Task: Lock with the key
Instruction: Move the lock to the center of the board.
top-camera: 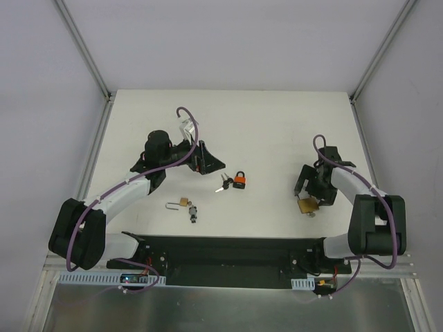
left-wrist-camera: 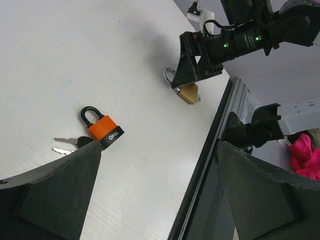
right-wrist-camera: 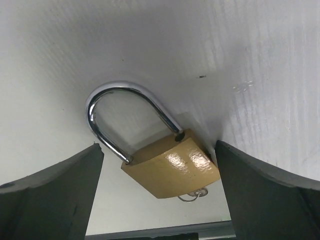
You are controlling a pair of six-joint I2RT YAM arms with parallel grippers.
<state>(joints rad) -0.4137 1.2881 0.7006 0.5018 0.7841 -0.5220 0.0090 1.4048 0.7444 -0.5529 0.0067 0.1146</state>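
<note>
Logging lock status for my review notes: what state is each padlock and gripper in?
Brass padlock: flat, shackle looks open, key in.
Orange padlock: flat, shackle closed, keys at base.
Small padlock: flat, shackle unclear.
Left gripper: open, empty.
Right gripper: open, over brass padlock.

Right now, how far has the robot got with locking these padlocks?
Nothing looks finished yet. In hand: the right gripper hangs open over the brass padlock, which has a key in its base. Its shackle does not look latched. Still to do: the left gripper is open and empty, the orange padlock and loose keys lie untouched, and no key is gripped.
</note>
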